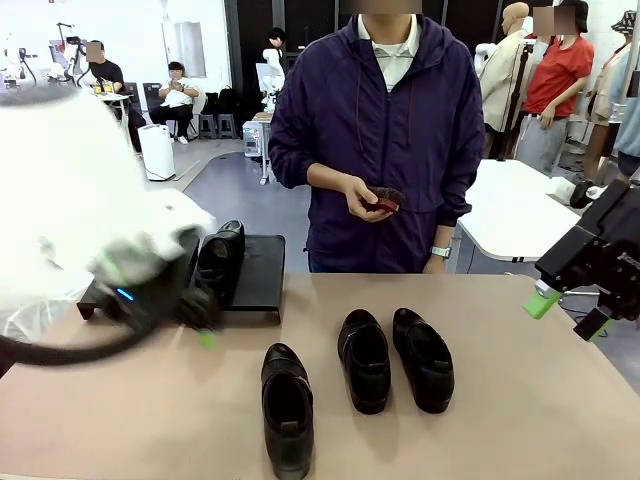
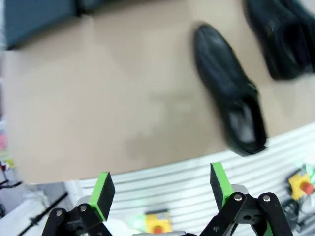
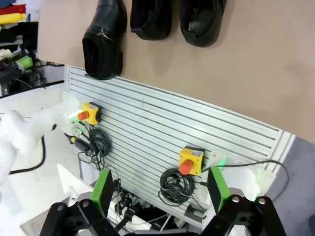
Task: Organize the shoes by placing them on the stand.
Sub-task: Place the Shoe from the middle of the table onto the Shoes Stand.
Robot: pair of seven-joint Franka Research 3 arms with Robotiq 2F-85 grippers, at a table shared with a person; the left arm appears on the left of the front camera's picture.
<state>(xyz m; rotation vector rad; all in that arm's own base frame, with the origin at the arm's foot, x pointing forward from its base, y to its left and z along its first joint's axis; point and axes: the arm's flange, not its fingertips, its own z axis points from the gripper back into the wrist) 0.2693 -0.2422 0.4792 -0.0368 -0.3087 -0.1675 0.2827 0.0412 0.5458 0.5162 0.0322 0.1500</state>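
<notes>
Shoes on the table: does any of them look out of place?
Yes. The nearest shoe lies apart from the side-by-side pair, its heel at, seemingly just over, the near edge of the table; it could slip off.

Your front view: bright, even overhead light; soft shadows under the shoes (image 1: 365, 360); left arm (image 1: 70, 190) near the lens blurred, washed white; left wrist view smeared; right wrist view sharp.

Left arm (image 1: 60, 180) was white; right gripper (image 3: 160, 184) — black, screw-fastened — carried green pads (image 3: 103, 191). Person (image 1: 380, 130) wore a navy jacket (image 1: 345, 110).
</notes>
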